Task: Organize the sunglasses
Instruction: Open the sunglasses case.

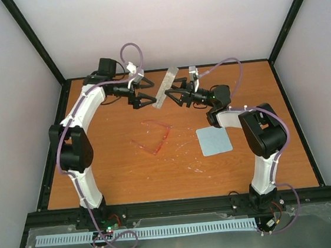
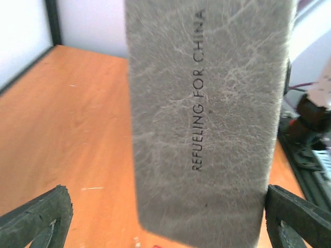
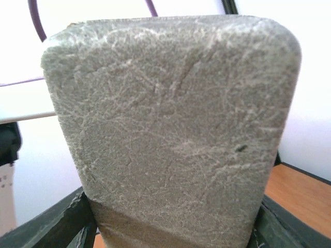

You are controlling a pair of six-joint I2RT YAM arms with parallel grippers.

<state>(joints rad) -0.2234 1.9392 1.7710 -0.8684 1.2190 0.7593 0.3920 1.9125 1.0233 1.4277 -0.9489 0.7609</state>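
- Setting: a robot test cell of the lab type, probably a research bench; nothing beyond the enclosure shows.
- Enclosure: plain pale panels (image 1: 172, 22) on three sides, set in black frame posts (image 1: 33, 38).
- Work surface: orange wood-look tabletop (image 1: 116, 164).
- Fixtures: left arm (image 1: 84, 138) and right arm (image 1: 262, 143) bolted to a black rail (image 1: 180, 206); purple cables (image 1: 131, 47); slotted pale blue cable duct (image 1: 147, 232).

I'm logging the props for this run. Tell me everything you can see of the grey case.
The grey case is a flat rectangle with rounded corners, in a crackled, leather-like material. "REFUELING FOR CHINA" is printed in dark letters along its length. It looks shut. It stands on end, tilted, over the far middle of the table, between both hands. The right hand clamps its lower end, a finger against each edge. The left hand is open, facing the printed side.
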